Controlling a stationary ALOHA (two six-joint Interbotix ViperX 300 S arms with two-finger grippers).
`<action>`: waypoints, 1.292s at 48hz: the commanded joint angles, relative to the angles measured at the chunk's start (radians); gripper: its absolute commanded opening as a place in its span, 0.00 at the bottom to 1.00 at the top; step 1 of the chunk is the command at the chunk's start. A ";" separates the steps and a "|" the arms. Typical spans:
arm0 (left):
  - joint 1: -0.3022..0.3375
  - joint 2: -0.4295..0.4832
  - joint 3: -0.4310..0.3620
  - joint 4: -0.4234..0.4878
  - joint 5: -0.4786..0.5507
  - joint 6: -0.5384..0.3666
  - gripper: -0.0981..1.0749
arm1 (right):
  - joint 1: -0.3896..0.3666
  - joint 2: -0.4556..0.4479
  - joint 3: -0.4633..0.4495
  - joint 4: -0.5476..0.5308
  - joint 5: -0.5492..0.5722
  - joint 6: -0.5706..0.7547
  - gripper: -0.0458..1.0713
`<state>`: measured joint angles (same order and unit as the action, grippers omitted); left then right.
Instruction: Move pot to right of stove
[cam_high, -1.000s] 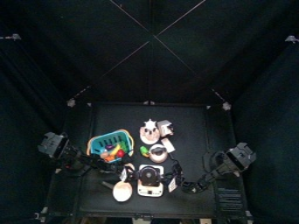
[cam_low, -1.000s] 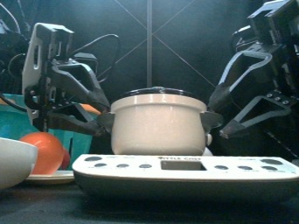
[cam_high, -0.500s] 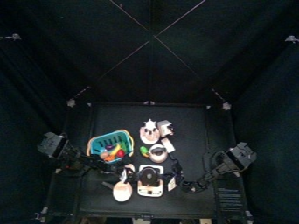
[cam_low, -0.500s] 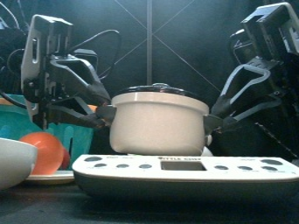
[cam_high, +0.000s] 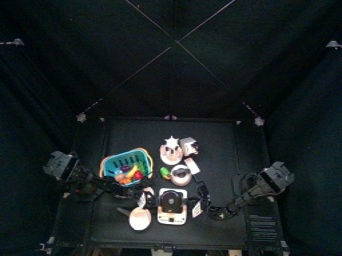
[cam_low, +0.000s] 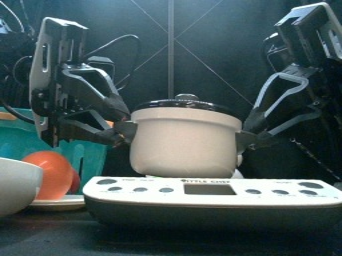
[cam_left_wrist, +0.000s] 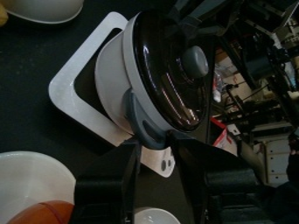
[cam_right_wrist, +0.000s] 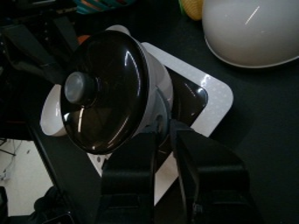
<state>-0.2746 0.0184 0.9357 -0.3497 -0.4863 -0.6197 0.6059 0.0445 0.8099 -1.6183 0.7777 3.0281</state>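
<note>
At table centre, near the front edge, the pot (cam_low: 186, 138) sits on the stove (cam_low: 211, 193), its cream body capped by a dark glossy lid with a round knob, and an arm stands at each of its sides. Furthest left in the front view lie a white bowl (cam_low: 16, 185) and an orange-red round item (cam_low: 51, 172) on a small plate, with a blue basket (cam_high: 128, 165) behind them. Next comes the left gripper (cam_left_wrist: 152, 182): in the left wrist view its fingers (cam_left_wrist: 132, 175) stand apart, one on each side of the grey handle (cam_left_wrist: 145, 131) on the pot's left. Whether either finger actually presses on that handle cannot be told; the jaws look set about it rather than clamped. The pot is tilted, its left side raised off the slab, which shows its white control strip along the front. On the pot's right side, the right gripper (cam_right_wrist: 173, 144) has its fingers (cam_right_wrist: 135, 166) drawn in close at the opposite handle, narrower than the left pair. The handle itself is mostly hidden behind the jaws, so a firm grip cannot be confirmed. Beyond the stove in the right wrist view lies a white bowl (cam_right_wrist: 257, 32).
</note>
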 joint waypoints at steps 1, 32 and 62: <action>0.052 0.005 -0.046 -0.002 -0.005 0.008 0.62 | 0.005 -0.043 -0.015 -0.021 0.006 -0.011 0.48; 0.100 0.051 -0.169 0.041 0.043 0.012 0.62 | 0.087 -0.124 0.038 0.025 0.094 -0.012 0.48; 0.118 0.075 -0.250 0.083 0.043 0.012 0.62 | 0.135 -0.170 0.081 0.103 0.112 -0.015 0.47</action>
<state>-0.1856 0.1043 0.7701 -0.2730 -0.4280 -0.6044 0.7440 -0.0966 0.8989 -1.5248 0.8790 3.0158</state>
